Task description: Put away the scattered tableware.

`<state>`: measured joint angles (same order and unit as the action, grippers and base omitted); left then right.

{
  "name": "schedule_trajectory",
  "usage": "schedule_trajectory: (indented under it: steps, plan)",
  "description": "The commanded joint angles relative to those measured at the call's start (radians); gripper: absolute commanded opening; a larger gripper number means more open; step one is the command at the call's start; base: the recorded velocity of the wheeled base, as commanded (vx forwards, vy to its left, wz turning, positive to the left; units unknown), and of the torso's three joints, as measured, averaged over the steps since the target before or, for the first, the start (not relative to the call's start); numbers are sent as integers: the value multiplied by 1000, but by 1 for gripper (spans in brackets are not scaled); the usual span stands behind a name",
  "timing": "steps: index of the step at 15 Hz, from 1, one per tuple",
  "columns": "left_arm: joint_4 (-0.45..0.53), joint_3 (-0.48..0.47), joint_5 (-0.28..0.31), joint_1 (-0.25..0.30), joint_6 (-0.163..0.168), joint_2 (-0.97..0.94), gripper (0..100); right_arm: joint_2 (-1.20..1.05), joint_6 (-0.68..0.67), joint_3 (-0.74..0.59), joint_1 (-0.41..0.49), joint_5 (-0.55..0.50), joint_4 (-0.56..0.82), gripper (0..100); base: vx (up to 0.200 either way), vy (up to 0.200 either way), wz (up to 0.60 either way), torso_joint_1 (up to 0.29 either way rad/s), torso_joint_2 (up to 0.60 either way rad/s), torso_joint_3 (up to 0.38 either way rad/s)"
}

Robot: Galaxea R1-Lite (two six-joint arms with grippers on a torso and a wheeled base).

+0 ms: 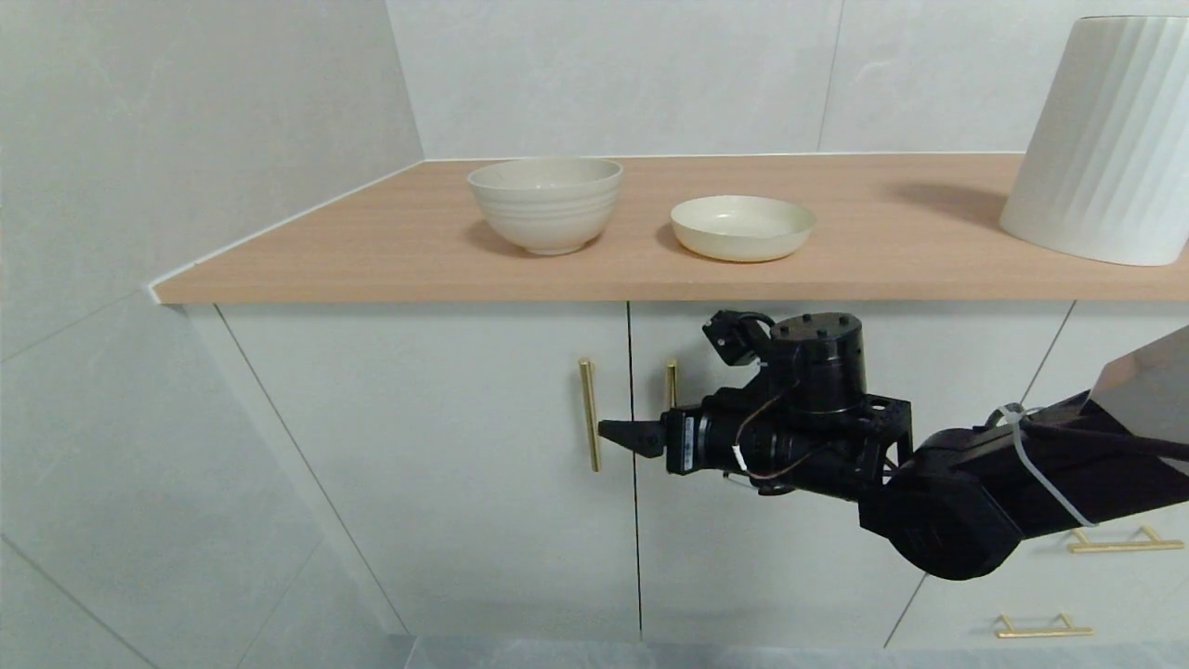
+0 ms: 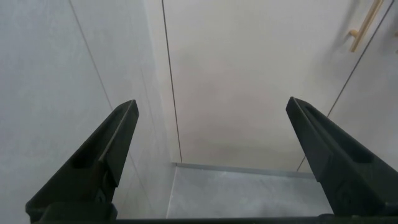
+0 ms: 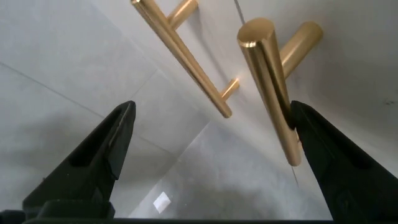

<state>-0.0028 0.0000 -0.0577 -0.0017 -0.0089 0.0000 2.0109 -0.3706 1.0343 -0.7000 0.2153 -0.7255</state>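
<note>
The right gripper, fingers spread, points level at the cabinet doors, where the upright nearer brass handle stands just inside one finger, the farther brass handle beyond.

Left gripper, spread wide, before pale cabinet door; brass handle off to one side

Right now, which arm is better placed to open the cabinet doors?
Right. The right end effector is open right at the gold door handles. The left end effector, also open, faces the foot of the cabinet, with a handle far off to one side.
</note>
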Motion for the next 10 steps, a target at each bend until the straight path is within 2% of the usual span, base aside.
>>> schedule_trajectory:
  steps: [1, 3, 6, 10]
  plan:
    - [0, 0, -1, 0, 0, 0, 100, -12, -1, -17, -13, 10, -3, 100, 0, 0, 0, 0, 0, 0]
    - [0, 0, -1, 0, 0, 0, 100, -46, -10, -57, -26, 32, -3, 100, 0, 0, 0, 0, 0, 0]
    - [0, 0, -1, 0, 0, 0, 100, -116, -11, -131, -32, 122, -15, 100, 0, 0, 0, 0, 0, 0]
    - [0, 0, -1, 0, 0, 0, 100, -184, -8, -234, -50, 139, -94, 100, 0, 0, 0, 0, 0, 0]
